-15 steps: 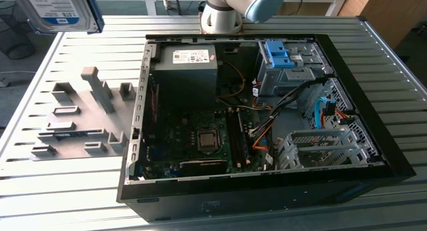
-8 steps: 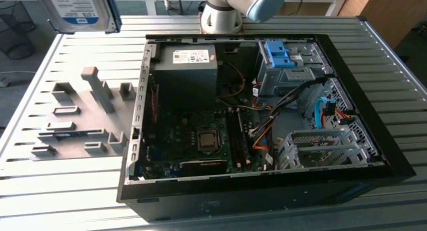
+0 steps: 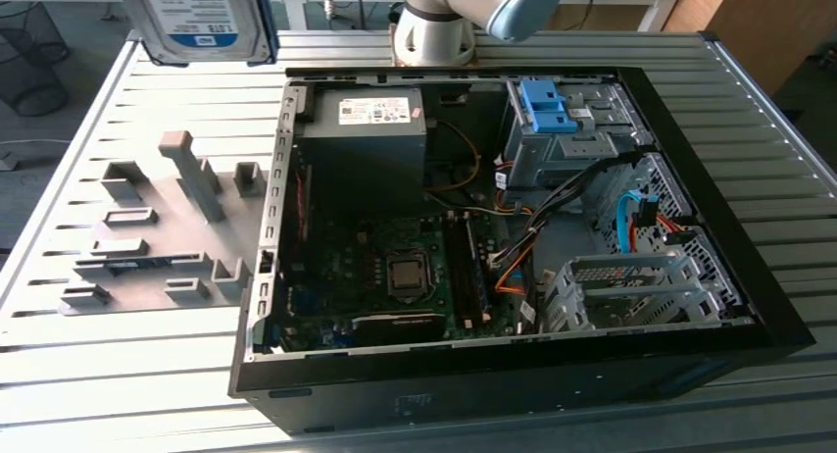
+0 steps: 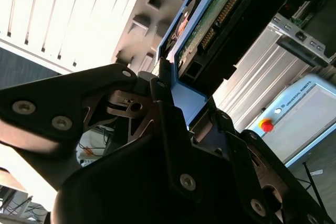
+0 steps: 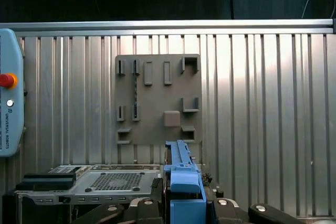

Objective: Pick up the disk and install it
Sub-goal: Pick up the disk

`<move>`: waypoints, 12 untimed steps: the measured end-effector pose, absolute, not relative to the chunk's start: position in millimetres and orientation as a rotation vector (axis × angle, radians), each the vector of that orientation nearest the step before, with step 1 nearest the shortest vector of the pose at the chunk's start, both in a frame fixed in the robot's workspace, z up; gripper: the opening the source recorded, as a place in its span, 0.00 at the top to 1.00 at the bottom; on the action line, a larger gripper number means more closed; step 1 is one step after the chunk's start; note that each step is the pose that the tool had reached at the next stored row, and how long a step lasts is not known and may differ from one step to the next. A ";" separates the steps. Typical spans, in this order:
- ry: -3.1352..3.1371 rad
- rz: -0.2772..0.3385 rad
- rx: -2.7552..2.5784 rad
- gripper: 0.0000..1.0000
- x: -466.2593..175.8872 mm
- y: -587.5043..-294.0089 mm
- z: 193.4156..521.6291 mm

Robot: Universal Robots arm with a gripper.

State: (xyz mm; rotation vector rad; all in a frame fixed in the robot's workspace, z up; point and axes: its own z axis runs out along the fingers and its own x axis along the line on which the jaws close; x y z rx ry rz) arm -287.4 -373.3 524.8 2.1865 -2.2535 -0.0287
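Disk (image 3: 203,17) up in the air at the upper left of the exterior view, label to the camera, above the ribbed table (image 3: 131,375). In the second wrist view the pincer (image 4: 186,93) is pinching its blue frame. The open case (image 3: 771,316) lies mid-frame, with a grey fixture plate (image 3: 144,178) on the exterior view's left.

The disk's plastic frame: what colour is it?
Blue; the disk shows its frame best in the first wrist view.

Disk (image 3: 203,20) and arm (image 3: 438,26) cropped by exterior view's upper edge.
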 end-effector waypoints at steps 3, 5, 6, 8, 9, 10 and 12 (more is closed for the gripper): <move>-2.253 -0.029 2.187 0.63 -275.6 -373.3 524.8; -2.253 -0.029 2.187 0.63 -267.8 -373.3 524.8; -2.253 -0.029 2.187 0.63 -264.0 -373.3 524.8; -2.253 -0.029 2.187 0.63 -257.8 -373.3 524.8; -2.253 -0.029 2.187 0.63 -255.3 -373.3 524.8; -2.253 -0.029 2.187 0.63 -253.4 -373.3 524.8; -2.253 -0.029 2.187 0.63 -250.0 -373.3 524.8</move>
